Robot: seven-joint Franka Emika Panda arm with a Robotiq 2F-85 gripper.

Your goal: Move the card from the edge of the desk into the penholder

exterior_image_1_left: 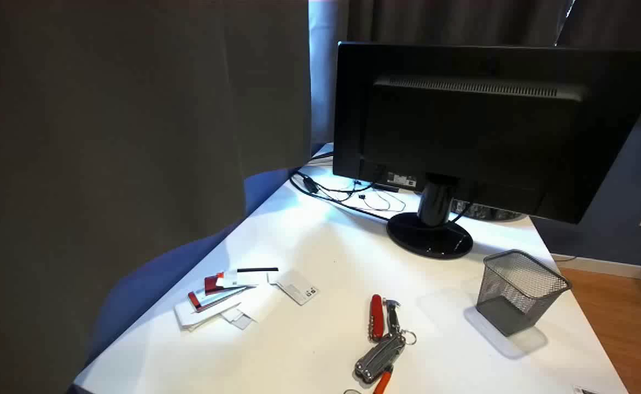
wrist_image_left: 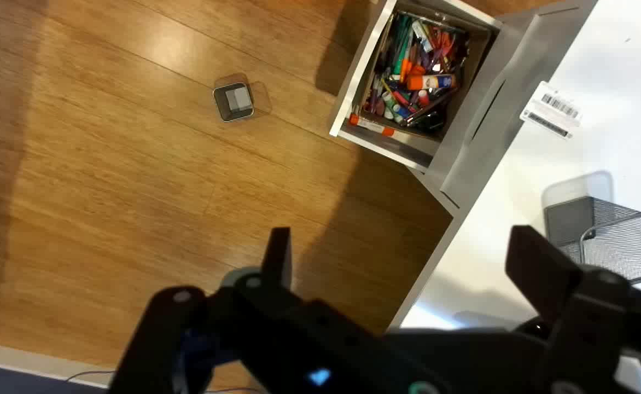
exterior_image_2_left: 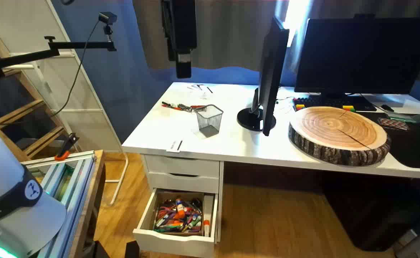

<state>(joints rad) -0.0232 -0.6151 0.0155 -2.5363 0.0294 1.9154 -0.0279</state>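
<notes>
Thin white rectangular card with dark stripe and small print lay flat at the edge of the large white flat-topped surface, seemingly a bit over it. Black two-fingered tool hung well apart from everything, fingers spread wide, nothing held. One arm only, so no nearer-hand question. Key relation: in the wrist view the card lay up and right of the tool's centre, outside the gap, beyond the fingertip on the picture's right. Its stripe, and apparently its long axis, ran roughly square to the edge, a short end facing out; the finger gap ran slantwise to that axis. Judged it was the approach step, card not yet picked. Tool likely had to shift toward the card, come down and turn so one finger went under the outward end and one over. Small dark grey square wire-mesh penholder stood upright near the card, farther in from the edge; a low swing in might have clipped it.
</notes>
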